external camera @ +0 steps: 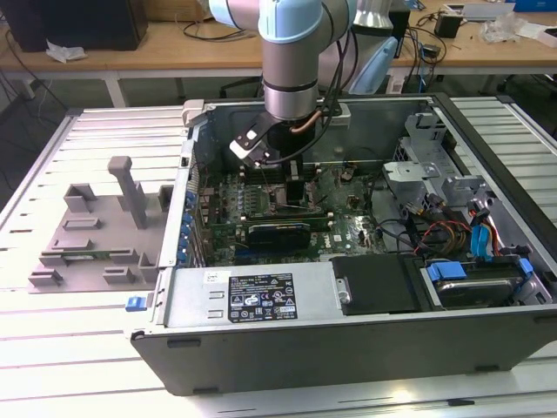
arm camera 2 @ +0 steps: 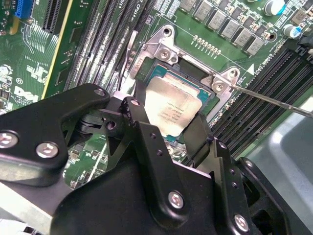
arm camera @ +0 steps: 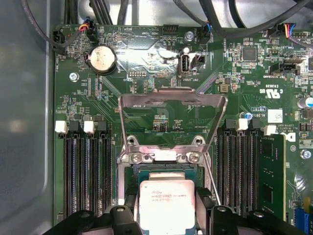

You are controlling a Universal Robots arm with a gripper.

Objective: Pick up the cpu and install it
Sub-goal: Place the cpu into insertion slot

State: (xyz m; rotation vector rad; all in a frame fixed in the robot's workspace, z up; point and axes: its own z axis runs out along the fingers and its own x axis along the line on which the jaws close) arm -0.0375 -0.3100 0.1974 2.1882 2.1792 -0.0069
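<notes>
The cpu (arm camera: 166, 198), a flat square chip with a silver top, lies level in or just above the motherboard socket (arm camera: 146, 172); I cannot tell which. My gripper (arm camera: 167, 209) is shut on it, one black finger (arm camera: 128, 211) against each of two opposite sides. The second wrist view shows the same grip: the cpu (arm camera 2: 171, 105) sits between the fingers (arm camera 2: 134, 115) over the socket's metal frame (arm camera 2: 161, 46). The socket's load plate (arm camera: 171, 105) is flipped up and open. In the exterior view my gripper (external camera: 283, 178) reaches down into the open computer case (external camera: 348, 326) above the motherboard (external camera: 348, 226).
Memory slots (arm camera: 85, 171) flank the socket on both sides, one holding a memory stick (arm camera: 271, 171). A thin retention lever (arm camera 2: 274, 102) sticks out beside the socket. Case walls, a drive cage (external camera: 426, 165) and cables (external camera: 474, 235) crowd the exterior view's right. A grey fixture (external camera: 104, 226) lies outside the case.
</notes>
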